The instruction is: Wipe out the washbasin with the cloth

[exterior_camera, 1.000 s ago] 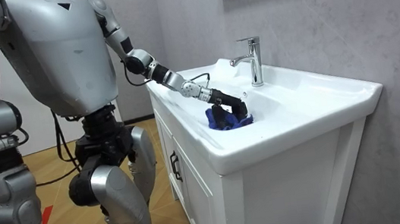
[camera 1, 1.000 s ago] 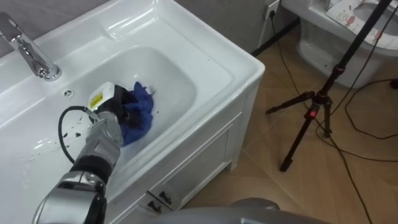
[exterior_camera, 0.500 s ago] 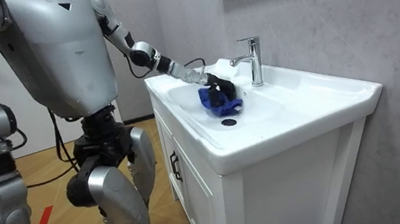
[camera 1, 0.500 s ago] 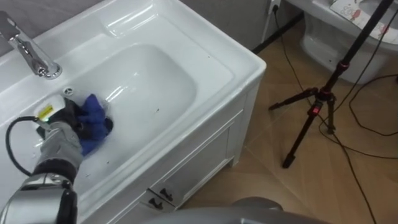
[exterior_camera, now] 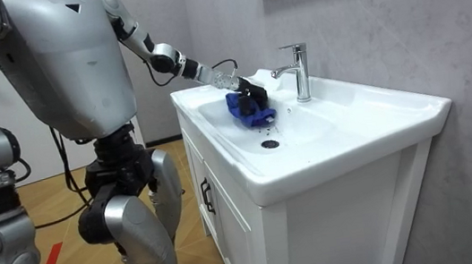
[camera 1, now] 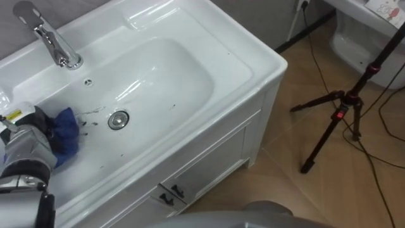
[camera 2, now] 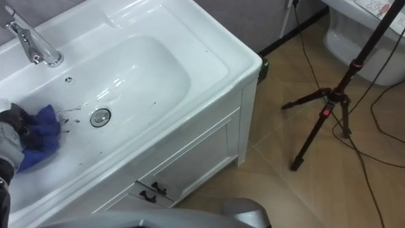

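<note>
The white basin (camera 1: pixel 171 76) is set in a white cabinet top, with a chrome faucet (camera 1: pixel 54 41) at its back left and a round drain (camera 1: pixel 118 120) in its bottom. My left hand (camera 1: pixel 35 126) is at the basin's left slope, its fingers curled on a crumpled blue cloth (camera 1: pixel 65 130) pressed against the wall. Dark specks (camera 1: pixel 95 113) lie between the cloth and the drain. In the room view the hand (exterior_camera: pixel 253 89) and cloth (exterior_camera: pixel 247 108) are just in front of the faucet (exterior_camera: pixel 299 70). I stand at the basin's long front side, with the left arm stretched over it.
Cabinet doors with dark handles (camera 1: pixel 169 193) face the wooden floor. A black tripod (camera 1: pixel 338 117) with cables stands to the right, and a white toilet (camera 1: pixel 367 38) is beyond it. A grey wall runs behind the basin.
My left hand has swept the blue cloth from the middle of the basin to its left slope, uncovering the drain. The eye view has shifted slightly.
</note>
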